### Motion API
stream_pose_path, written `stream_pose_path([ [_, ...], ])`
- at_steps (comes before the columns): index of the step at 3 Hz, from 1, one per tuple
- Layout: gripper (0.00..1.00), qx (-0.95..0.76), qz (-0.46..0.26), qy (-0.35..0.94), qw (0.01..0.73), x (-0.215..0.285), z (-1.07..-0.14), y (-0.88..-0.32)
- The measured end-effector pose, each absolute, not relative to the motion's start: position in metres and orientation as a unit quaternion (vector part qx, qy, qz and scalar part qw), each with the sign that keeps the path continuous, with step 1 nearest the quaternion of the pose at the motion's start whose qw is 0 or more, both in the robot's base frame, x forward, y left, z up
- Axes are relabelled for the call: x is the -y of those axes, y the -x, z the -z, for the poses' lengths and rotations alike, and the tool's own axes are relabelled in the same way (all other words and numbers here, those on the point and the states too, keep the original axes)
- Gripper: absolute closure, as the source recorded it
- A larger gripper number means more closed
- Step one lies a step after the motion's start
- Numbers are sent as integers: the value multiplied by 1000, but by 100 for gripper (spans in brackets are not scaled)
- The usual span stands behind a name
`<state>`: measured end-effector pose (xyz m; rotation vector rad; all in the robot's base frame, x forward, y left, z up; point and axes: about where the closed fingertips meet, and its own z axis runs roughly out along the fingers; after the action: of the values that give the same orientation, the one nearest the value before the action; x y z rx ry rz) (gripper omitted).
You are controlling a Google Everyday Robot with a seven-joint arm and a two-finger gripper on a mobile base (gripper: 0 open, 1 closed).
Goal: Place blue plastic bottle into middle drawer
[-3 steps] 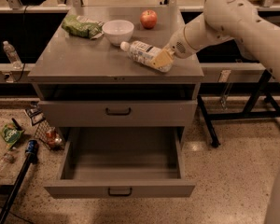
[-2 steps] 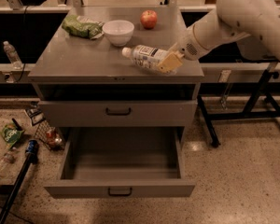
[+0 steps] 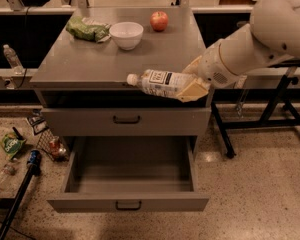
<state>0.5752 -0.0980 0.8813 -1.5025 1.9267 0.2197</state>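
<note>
My gripper [image 3: 190, 86] is shut on the blue plastic bottle [image 3: 157, 82], a clear bottle with a white cap and a white label. I hold it level, cap pointing left, in front of the cabinet top's front edge and above the drawers. The middle drawer [image 3: 127, 202] is pulled wide open below it, grey with a small dark handle, and its inside is bare. The drawer above it [image 3: 126, 120] is closed.
On the cabinet top [image 3: 90, 64] stand a white bowl [image 3: 126, 34], a red apple [image 3: 159, 20] and a green bag [image 3: 87, 29]. Litter and a small bottle [image 3: 11, 58] lie at the left. A black table frame [image 3: 270, 114] stands at the right.
My arm has carried the bottle forward, off the cabinet top to in front of its front edge. The drawer has stayed open.
</note>
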Motion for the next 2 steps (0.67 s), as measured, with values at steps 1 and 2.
stream_pose_path([
  [1,100,-726,-95,602,319,93,-842,-548],
  [2,100,-734,-104,599,302,80,-784,-537],
])
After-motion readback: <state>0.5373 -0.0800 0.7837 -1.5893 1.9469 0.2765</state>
